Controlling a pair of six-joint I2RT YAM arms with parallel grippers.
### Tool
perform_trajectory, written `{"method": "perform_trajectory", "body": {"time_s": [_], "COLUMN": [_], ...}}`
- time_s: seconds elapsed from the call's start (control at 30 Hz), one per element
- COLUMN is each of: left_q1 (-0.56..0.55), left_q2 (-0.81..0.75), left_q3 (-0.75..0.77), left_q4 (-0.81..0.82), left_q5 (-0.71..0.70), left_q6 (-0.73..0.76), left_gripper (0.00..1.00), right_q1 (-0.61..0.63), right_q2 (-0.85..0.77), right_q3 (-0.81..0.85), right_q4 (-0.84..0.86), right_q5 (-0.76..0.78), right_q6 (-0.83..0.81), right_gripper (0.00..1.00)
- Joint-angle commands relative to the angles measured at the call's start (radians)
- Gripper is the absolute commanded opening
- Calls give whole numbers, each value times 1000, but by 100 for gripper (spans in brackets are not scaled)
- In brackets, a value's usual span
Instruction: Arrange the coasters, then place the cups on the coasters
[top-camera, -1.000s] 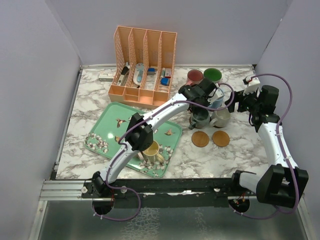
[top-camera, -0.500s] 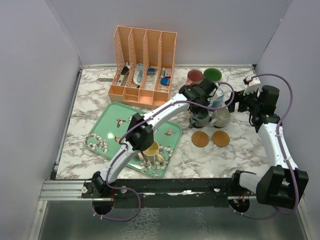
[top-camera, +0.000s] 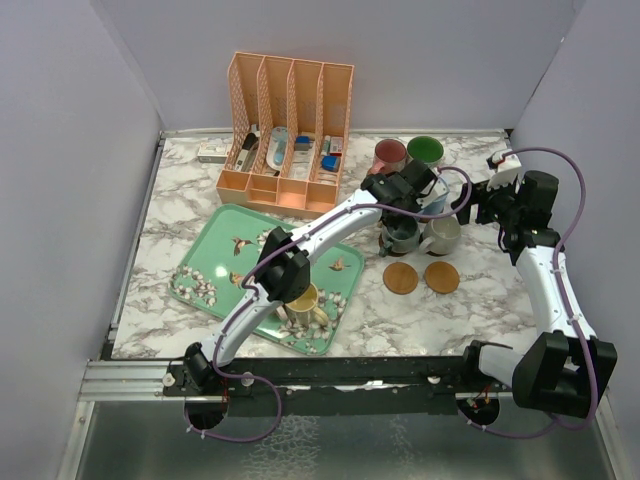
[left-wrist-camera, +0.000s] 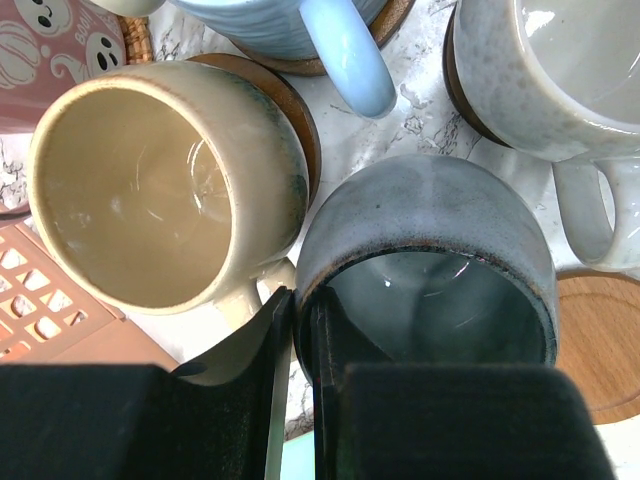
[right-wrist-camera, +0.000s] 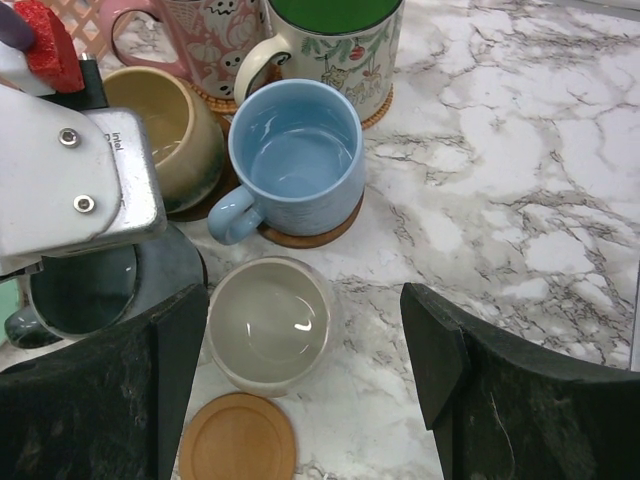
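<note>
My left gripper (left-wrist-camera: 300, 330) is shut on the far rim of the grey-blue cup (left-wrist-camera: 430, 230), one finger inside and one outside. This cup (top-camera: 402, 236) stands among the other cups: cream (left-wrist-camera: 150, 190) and light blue (left-wrist-camera: 340, 40), each on a dark coaster, and pale grey (left-wrist-camera: 540, 70). My right gripper (right-wrist-camera: 305, 350) hangs open above the pale grey cup (right-wrist-camera: 265, 325), touching nothing. Two bare orange-brown coasters (top-camera: 400, 278) (top-camera: 441, 277) lie in front of the cups. The pink cup (top-camera: 389, 154) and green cup (top-camera: 425, 150) stand at the back. A yellow cup (top-camera: 303, 302) sits on the green tray (top-camera: 215, 250).
An orange desk organiser (top-camera: 285, 130) stands at the back, left of the cups. The green floral tray fills the near left, under the left arm. Grey walls close in both sides.
The left arm's elbow has drifted slightly to the right. The cups, the coasters and the right gripper have not moved.
</note>
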Motion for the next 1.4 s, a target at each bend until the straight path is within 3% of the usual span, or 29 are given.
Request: {"method": "perform_trajectory", "body": {"time_s": [0.0, 0.2, 0.47, 1.37], "left_q1": [-16, -22, -24, -35], "left_q2": [-8, -11, -32, -93], "left_q3": [44, 30, 0, -68], "left_q4": [38, 38, 37, 34], "left_q5": [-31, -36, -40, -66], "left_q6": [-4, 5, 14, 43], "left_gripper": [0, 0, 0, 0], "right_q1": [-6, -6, -5, -5], "right_q2": [-23, -25, -8, -6], "right_q3": [2, 1, 10, 11], "right_q4": [13, 15, 25, 21], "right_q5": [72, 77, 200, 173], "right_q6": [14, 14, 39, 35], "right_gripper": [79, 79, 79, 79]}}
